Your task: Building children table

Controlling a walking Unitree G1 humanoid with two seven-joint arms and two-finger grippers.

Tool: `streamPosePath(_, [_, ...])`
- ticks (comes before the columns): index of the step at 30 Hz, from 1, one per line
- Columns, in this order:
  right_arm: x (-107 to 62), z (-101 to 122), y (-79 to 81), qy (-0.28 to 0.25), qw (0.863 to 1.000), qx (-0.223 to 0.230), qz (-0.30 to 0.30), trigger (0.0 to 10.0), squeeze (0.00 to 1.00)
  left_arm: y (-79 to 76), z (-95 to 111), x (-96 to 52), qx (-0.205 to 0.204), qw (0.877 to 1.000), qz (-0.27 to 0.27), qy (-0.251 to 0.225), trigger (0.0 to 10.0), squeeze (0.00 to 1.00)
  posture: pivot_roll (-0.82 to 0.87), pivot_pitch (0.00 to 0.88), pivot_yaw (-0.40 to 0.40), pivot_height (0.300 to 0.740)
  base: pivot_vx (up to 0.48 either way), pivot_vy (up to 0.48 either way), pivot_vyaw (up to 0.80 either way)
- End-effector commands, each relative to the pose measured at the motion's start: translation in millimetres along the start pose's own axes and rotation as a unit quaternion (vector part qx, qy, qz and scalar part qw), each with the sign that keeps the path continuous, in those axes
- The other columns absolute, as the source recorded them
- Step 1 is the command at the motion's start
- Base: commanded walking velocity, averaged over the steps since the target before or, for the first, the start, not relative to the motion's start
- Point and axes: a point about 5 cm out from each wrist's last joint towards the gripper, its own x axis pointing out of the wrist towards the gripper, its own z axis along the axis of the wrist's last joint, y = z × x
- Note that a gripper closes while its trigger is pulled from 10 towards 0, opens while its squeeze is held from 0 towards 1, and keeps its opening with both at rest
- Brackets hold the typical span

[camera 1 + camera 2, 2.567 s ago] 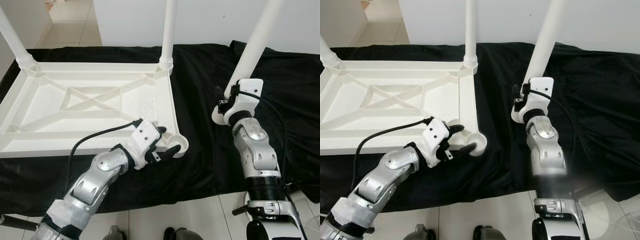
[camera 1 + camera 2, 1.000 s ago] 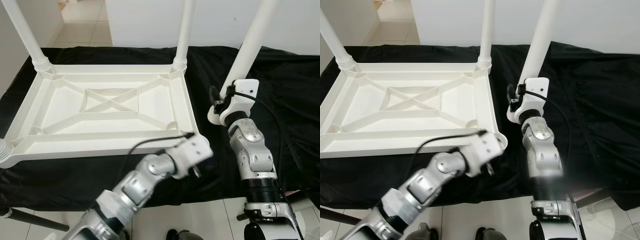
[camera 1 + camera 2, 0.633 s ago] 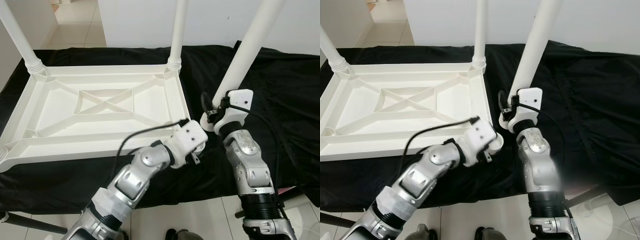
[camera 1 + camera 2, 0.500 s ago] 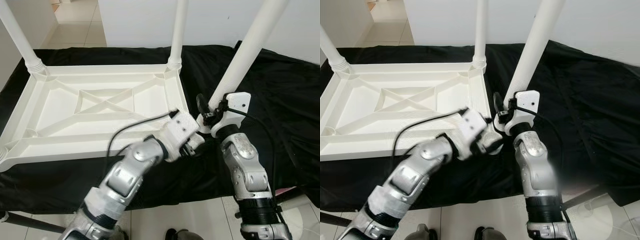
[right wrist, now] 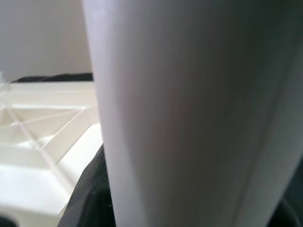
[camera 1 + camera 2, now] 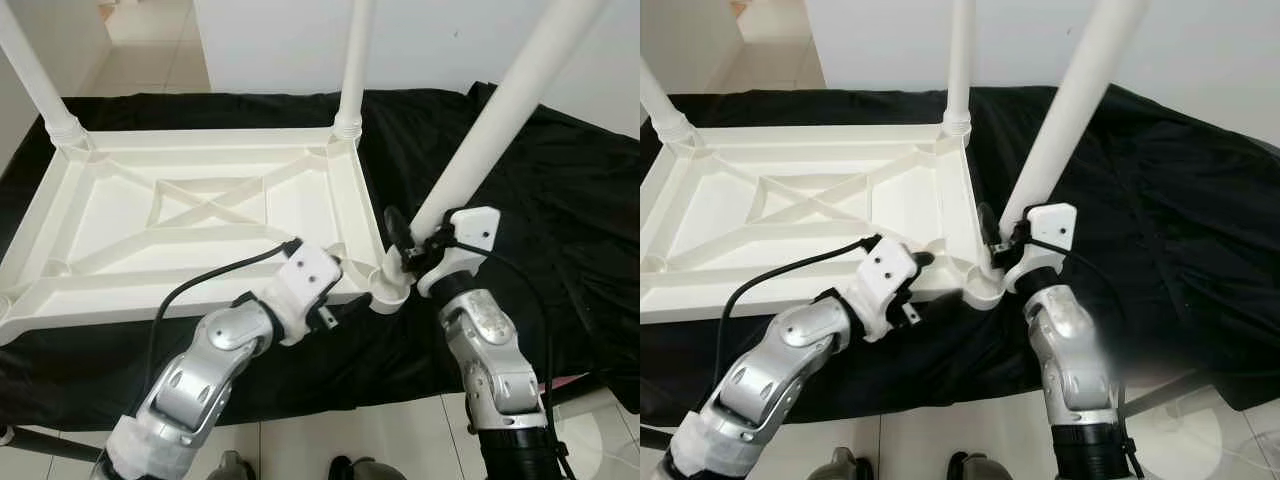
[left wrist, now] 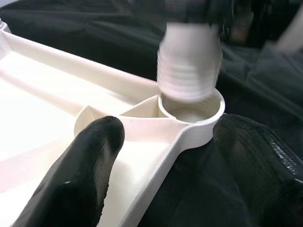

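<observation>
- The white plastic children's table top [image 6: 200, 215] is lying upside down on a black cloth [image 6: 560, 200], its ribbed underside with a crossed brace facing up.
- Two white legs are already standing in its far corners: the far-left leg [image 6: 30, 75] and the far-right leg [image 6: 352, 60], each rising from a ribbed collar.
- The near-right corner socket [image 7: 191, 116] is a round open cup at the end of the frame, and the ribbed end of the loose table leg [image 6: 490, 130] is hovering at its mouth, tilted and leaning away to the right.
- The right gripper [image 6: 408, 250] is clamping the loose table leg just above its lower end, its black fingers [image 6: 395, 228] closed around the white tube; in the right wrist view the tube [image 5: 189, 118] is pressing close to the lens.
- The left gripper [image 7: 165, 156] is bracing that same corner of the table top, its fingers [image 7: 90, 161] spread wide, one resting inside the frame and the other [image 7: 255, 165] lying on the cloth outside it, with the rim between them; whether they are pinching the rim, I cannot tell.
- The cloth is covering a raised work table above a pale tiled floor [image 6: 330, 420], and a white wall [image 6: 440, 40] is rising behind it.
</observation>
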Motion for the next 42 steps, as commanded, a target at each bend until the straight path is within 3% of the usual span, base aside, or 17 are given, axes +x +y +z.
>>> streamPosePath(1, [-3.3, 0.9, 2.6, -0.002, 1.0, -0.01, 0.013, 10.0, 0.0, -4.4, 2.7, -3.3, -0.004, 0.999, -0.04, -0.007, 10.0, 0.0, -0.03, 0.134, -0.051, 0.74, 0.0, 0.0, 0.0])
streamPosePath(16, [-13.2, -25.4, -0.4, 0.038, 0.996, -0.05, 0.062, 10.0, 0.0, -9.2, 1.3, -7.9, -0.024, 0.998, -0.065, -0.004, 10.0, 0.0, -0.04, 0.145, -0.053, 0.74, 0.0, 0.0, 0.0])
streamPosePath(30, [-8.7, -34.5, 16.6, 0.036, 0.983, -0.099, 0.149, 10.0, 0.0, -6.0, 3.8, -7.6, -0.025, 0.998, -0.054, -0.002, 10.0, 0.0, -0.03, 0.142, -0.059, 0.74, 0.0, 0.0, 0.0])
streamPosePath(37, [-10.9, -36.2, 18.8, 0.04, 0.979, -0.098, 0.174, 10.0, 0.0, -5.0, 5.3, -6.5, -0.024, 0.998, -0.053, -0.004, 10.0, 0.0, -0.03, 0.144, -0.059, 0.74, 0.0, 0.0, 0.0])
streamPosePath(42, [-9.8, -37.9, 12.2, 0.049, 0.984, -0.065, 0.158, 10.0, 0.0, -5.4, 7.4, -5.2, -0.023, 0.998, -0.055, -0.008, 10.0, 0.0, -0.03, 0.145, -0.059, 0.74, 0.0, 0.0, 0.0])
